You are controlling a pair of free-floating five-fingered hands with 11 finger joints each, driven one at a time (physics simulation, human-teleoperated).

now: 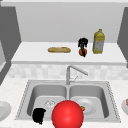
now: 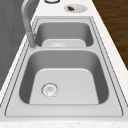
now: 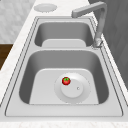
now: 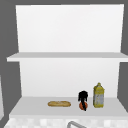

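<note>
My right hand [image 1: 83, 43] is up at the lower shelf [image 1: 32, 53], fingers pointing down and curled round a small orange fruit [image 1: 82, 52] that rests there; the upper view shows the same hand [image 4: 83, 96] over the fruit [image 4: 82, 106]. My left hand [image 1: 38, 115] hangs idle and relaxed at the sink's front left corner, holding nothing. A big red ball [image 1: 67, 114] sits just right of it, close to the camera, covering part of the sink's front rim.
A bread loaf [image 1: 59, 49] and a yellow oil bottle [image 1: 98, 41] flank the fruit on the shelf. The right basin holds a plate [image 3: 81, 93] with a small tomato [image 3: 66, 80]. The faucet [image 1: 75, 70] stands behind the divider. Plates [image 1: 3, 110] lie on both counters.
</note>
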